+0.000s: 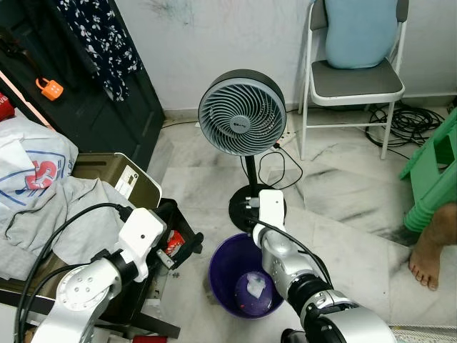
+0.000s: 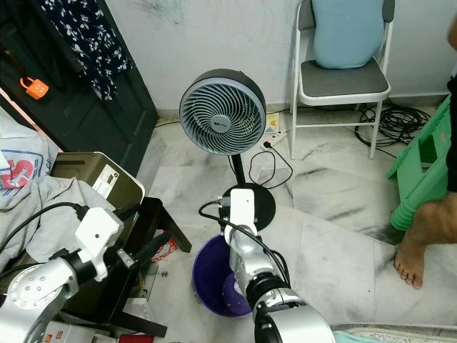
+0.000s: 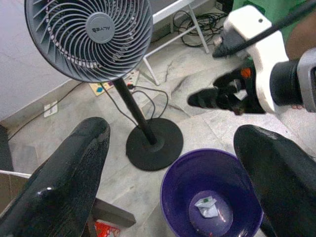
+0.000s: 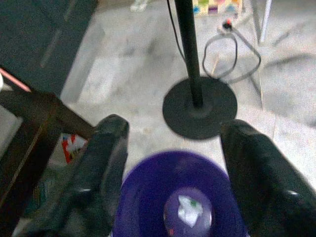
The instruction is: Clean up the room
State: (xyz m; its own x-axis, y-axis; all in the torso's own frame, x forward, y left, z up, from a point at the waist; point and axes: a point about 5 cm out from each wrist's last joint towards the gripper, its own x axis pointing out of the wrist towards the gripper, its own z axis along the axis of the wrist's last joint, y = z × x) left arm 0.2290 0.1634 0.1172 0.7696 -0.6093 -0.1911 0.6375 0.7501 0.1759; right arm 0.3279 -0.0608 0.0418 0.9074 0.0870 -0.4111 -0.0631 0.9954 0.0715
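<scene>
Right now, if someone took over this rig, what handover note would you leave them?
Right gripper: open, nothing in it, hovering above the purple bin.
Left gripper: open, nothing in it, held up beside the bin on the robot's left.
Bin: on the marble floor by the fan's base, with a crumpled white scrap lying in its bottom.
Done: at least that scrap is binned.
Left: a red and white wrapper lies on the floor by the dark table; grey clothes are heaped on the left. A person's bare foot is close on the right.
</scene>
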